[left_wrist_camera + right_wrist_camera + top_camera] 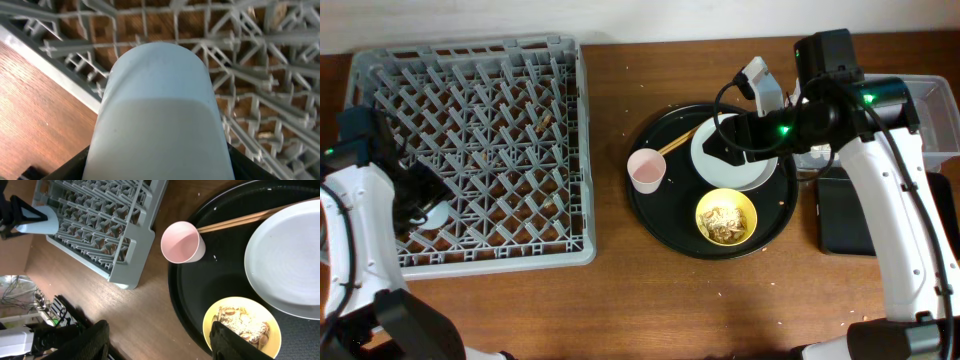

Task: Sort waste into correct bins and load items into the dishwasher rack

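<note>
My left gripper point(420, 208) is shut on the light-blue cup point(436, 215) point(160, 105) and holds it over the front left corner of the grey dishwasher rack point(480, 60). My right gripper point(160, 342) is open and empty, hovering above the round black tray point(660, 215). On that tray are the pink cup point(647, 170) point(182, 242), the chopsticks point(678, 142) point(240, 220), the pale plate point(760, 175) point(287, 260) and the yellow bowl point(726, 217) point(242, 330) with beige food scraps. The wrapper is out of view, but the tissue just shows in the clear tub.
The clear tub point(940, 105) stands at the far right edge, partly behind my right arm. The small black rectangular tray point(845, 215) lies in front of it. Bare wooden table point(610, 300) runs between rack and round tray and along the front.
</note>
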`<state>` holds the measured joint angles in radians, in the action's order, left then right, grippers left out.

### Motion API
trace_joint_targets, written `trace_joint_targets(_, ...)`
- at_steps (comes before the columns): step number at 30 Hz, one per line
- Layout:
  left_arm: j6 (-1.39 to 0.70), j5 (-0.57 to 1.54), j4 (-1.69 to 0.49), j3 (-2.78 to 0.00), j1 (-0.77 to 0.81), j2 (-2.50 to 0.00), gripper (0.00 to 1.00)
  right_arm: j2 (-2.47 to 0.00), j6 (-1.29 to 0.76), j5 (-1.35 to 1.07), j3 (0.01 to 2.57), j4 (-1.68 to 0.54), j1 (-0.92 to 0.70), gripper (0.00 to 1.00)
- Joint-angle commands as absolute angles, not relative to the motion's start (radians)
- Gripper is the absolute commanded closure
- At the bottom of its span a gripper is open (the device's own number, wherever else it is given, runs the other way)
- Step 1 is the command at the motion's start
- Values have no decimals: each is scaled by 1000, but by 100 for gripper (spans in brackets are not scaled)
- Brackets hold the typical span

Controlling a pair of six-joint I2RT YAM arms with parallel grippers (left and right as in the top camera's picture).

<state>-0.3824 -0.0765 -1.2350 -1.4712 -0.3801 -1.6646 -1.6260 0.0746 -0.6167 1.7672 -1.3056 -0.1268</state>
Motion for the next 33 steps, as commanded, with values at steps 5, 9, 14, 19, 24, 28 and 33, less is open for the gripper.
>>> trace_joint_targets(5,-319,-29,-1169,-1488,-409,-1747,51,-1618,70,-604,1769,-1323,-131,34)
trace_joint_targets(9,-319,20,-1183,-1488,-409,-1747,40,-1618,70,-604,1769,-1325,-131,34)
trace_joint_targets(14,-319,42,-1208,-1489,-409,-1746,1,-1618,70,-604,1769,-1325,-131,30)
trace_joint_targets(19,-240,193,-1308,-1626,-409,-1744,11,-1642,69,-585,1712,-1292,-204,31)
trace_joint_targets(24,43,637,-1354,-1842,-333,-1687,19,-1718,-149,-244,1494,-921,-368,39)
trace_joint_targets(28,43,641,-1383,-1848,-231,-1648,17,-1827,-245,-200,1388,-691,-386,52)
trace_joint_targets(33,43,711,-1363,-1848,-101,-1649,17,-1962,-244,-257,1389,-672,-386,88)
